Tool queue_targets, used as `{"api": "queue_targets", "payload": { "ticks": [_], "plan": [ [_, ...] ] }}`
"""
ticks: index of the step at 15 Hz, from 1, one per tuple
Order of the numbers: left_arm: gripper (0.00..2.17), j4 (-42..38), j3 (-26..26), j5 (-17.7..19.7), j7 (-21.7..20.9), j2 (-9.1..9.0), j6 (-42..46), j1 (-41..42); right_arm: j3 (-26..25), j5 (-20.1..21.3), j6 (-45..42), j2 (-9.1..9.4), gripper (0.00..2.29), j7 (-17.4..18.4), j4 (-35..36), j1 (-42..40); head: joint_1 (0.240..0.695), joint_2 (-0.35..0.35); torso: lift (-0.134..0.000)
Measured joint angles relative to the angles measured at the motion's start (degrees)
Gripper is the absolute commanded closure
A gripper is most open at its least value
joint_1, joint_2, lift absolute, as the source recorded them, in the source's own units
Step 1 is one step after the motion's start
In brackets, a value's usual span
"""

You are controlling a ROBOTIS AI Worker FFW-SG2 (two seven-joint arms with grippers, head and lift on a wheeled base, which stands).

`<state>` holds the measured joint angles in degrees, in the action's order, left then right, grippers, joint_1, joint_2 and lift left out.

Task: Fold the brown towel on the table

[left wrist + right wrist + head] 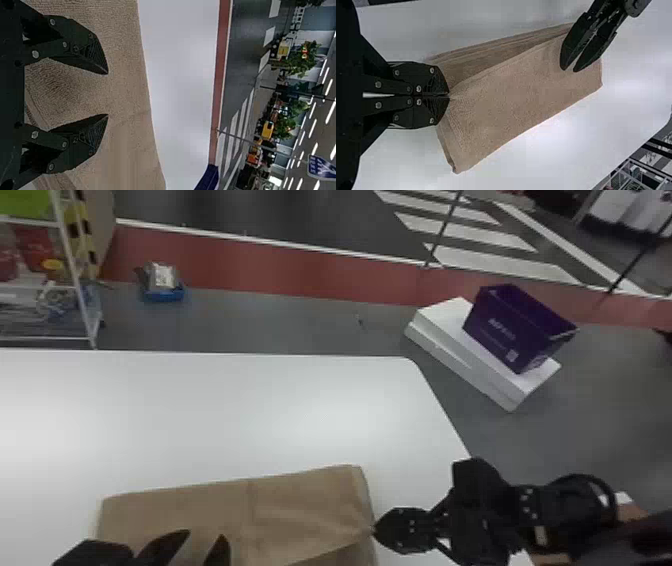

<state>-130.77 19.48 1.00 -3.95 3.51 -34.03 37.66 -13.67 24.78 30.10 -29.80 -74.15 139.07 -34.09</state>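
Observation:
The brown towel (300, 500) lies partly folded, in layers, near the front edge of the white table. In the head view my right gripper (374, 530) is shut on the brown towel at its right edge, drawing creases toward the fingertips. My left gripper (205, 540) stands open over the towel's front left part. The left wrist view has the left gripper (107, 94) with its fingers well apart above the towel (126, 95). In the right wrist view the right gripper (449, 95) pinches the edge of the towel (514, 95), a layered fold beside the pinch.
The white table (225, 405) extends beyond the towel. Past its right corner, a purple bin (515, 325) stands on a white box (450, 340) on the floor. A wire shelf (75, 275) stands beyond the table at the left, near a small blue tray (164, 294).

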Motion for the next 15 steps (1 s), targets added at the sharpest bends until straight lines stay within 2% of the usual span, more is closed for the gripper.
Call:
{"api": "queue_targets", "payload": {
  "ticks": [2,4,11,13,14,15],
  "plan": [
    [0.6,0.0,-0.16,-0.03,0.07,0.0,-0.03,-0.06,-1.52,-0.51,0.88,-0.12,1.66,-1.45,2.29,-2.26,0.695,-0.35,-0.124],
    [0.6,0.27,-0.15,-0.03,0.04,-0.09,-0.03,-0.29,-1.41,0.16,1.5,-0.42,1.66,-1.46,2.52,-3.59,0.695,-0.35,-0.124],
    [0.6,0.78,-0.03,0.11,-0.01,-0.11,0.05,-0.75,8.2,6.81,2.97,-0.78,1.62,-0.09,-4.64,-0.48,0.695,-0.35,-0.124],
    [0.6,0.78,-0.29,0.26,-0.03,-0.09,0.12,-0.75,9.25,7.43,3.3,-0.69,0.82,0.77,-5.12,0.33,0.695,-0.35,-0.124],
    [0.6,0.78,-0.44,0.35,-0.07,-0.09,0.14,-0.75,9.22,7.47,3.32,-0.63,0.16,0.86,-4.98,0.51,0.695,-0.35,-0.124],
    [0.6,0.77,-0.54,0.38,-0.09,-0.09,0.14,-0.75,8.8,7.27,3.3,-0.59,0.0,0.74,-4.6,0.59,0.695,-0.35,-0.124]
  ]
}}
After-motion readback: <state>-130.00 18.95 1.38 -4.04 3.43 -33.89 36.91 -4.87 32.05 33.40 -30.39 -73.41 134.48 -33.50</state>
